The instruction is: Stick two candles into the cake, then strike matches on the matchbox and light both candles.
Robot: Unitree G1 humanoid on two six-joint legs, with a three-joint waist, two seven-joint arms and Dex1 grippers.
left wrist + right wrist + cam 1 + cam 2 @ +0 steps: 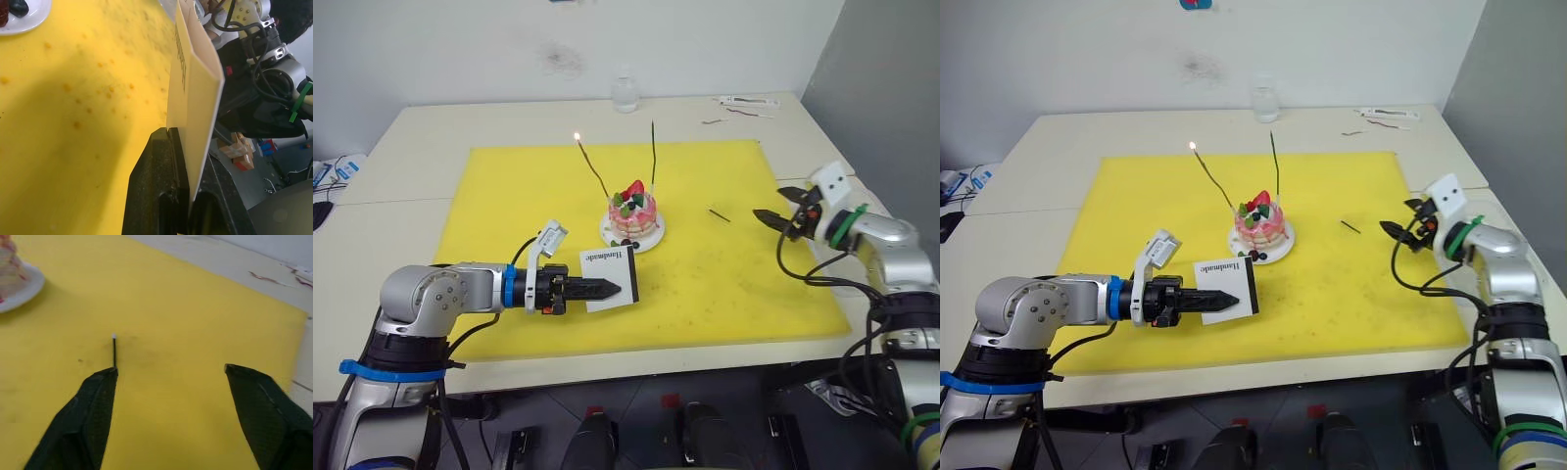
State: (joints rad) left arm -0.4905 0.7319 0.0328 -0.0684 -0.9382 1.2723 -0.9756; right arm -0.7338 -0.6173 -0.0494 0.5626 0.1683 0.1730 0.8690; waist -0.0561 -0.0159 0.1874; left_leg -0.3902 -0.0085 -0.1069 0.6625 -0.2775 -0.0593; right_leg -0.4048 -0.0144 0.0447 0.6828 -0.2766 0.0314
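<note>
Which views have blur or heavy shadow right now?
Left wrist view: the matchbox is close and soft-edged, and a broad shadow darkens the yellow mat beside it. Right wrist view: the cake at the edge is blurred; the match is fairly crisp. Left eye view: even light, candle flame a small bright spot.

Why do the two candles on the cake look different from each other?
The left candle has a tiny flame at its tip, while the right candle is unlit. The left candle leans away toward the robot's left, while the right candle stands almost straight up. Both are long, thin sticks pushed into the pink cake.
</note>
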